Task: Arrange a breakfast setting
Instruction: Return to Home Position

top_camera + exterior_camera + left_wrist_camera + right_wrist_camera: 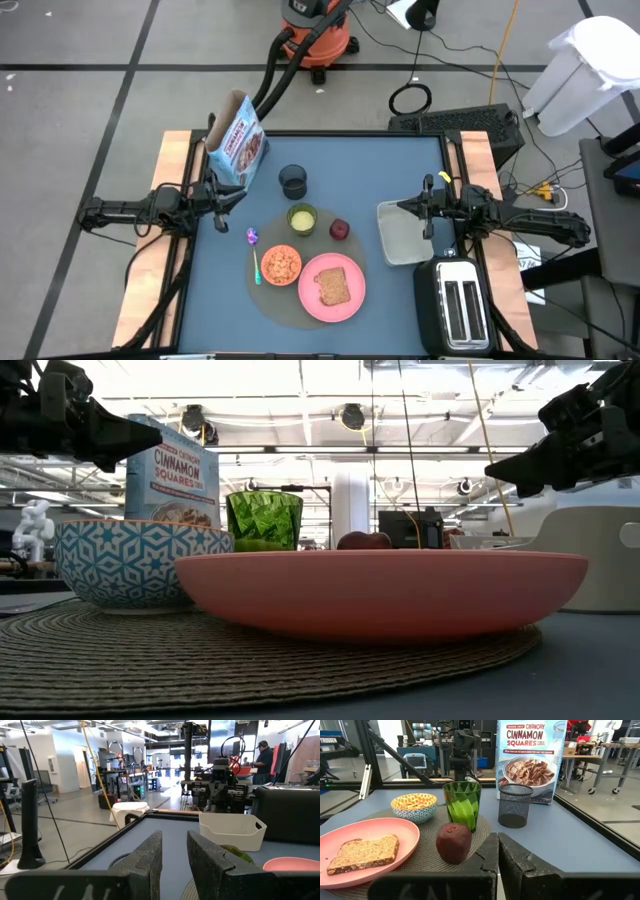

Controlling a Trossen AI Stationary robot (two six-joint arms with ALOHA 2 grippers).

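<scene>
The round grey mat (285, 305) lies at the table's near middle. On it stand the pink plate (345, 305) with the toast slice (333, 286) and the small orange bowl (282, 265). The green cup (302, 218) and the dark red fruit (340, 230) sit at the mat's far edge. The purple spoon (254, 248) lies at its left edge. The dark mesh-walled mug (293, 181) and the cereal box (237, 140) stand farther back. My left gripper (232, 196) hovers slightly open and empty, left of the cup. My right gripper (415, 208) is shut and empty over the tub.
The pale grey-white rectangular tub (400, 235) stands at the right under my right gripper. The black toaster (458, 300) stands at the near right corner. Bare blue table shows at the near left and the far right.
</scene>
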